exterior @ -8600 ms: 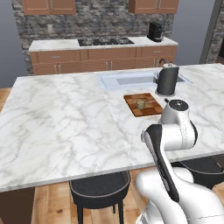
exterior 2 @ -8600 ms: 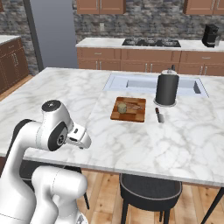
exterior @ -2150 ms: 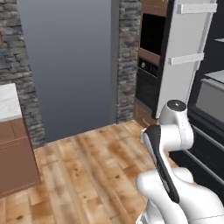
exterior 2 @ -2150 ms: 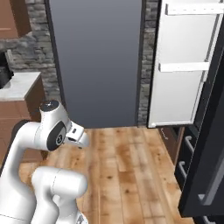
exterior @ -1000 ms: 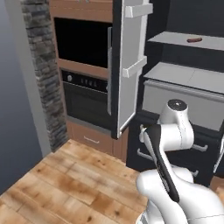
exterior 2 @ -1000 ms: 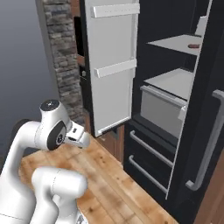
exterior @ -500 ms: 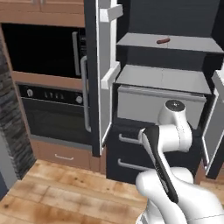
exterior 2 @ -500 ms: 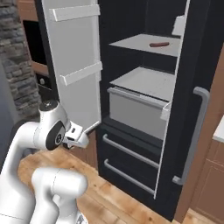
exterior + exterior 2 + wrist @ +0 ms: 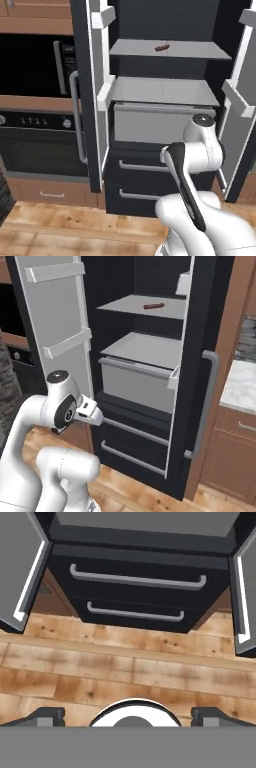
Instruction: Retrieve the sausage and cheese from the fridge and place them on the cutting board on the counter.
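The fridge (image 9: 150,177) stands with both doors swung open right in front of me, its two lower drawers (image 9: 135,597) shut. The sausage (image 9: 161,48), a short reddish-brown cylinder, lies alone on the upper grey shelf; from the right base it is the sausage (image 9: 153,306) near the shelf's back. My gripper (image 9: 130,714) hangs low in front of the drawers, pointing down at the wooden floor, open with nothing between its fingertips (image 9: 47,714). The cheese, the cutting board and the counter are out of view.
A closed grey bin (image 9: 162,127) fills the fridge's middle level. The open left door (image 9: 55,326) and right door (image 9: 200,371) flank the arm. A black wall oven (image 9: 35,125) sits left of the fridge, and a white-topped brown cabinet (image 9: 240,421) right of it.
The base has kept turning and driving toward the fridge, so the whole picture has shifted and the fridge now stands centred and closer. The arm's pose and open jaws are unchanged.
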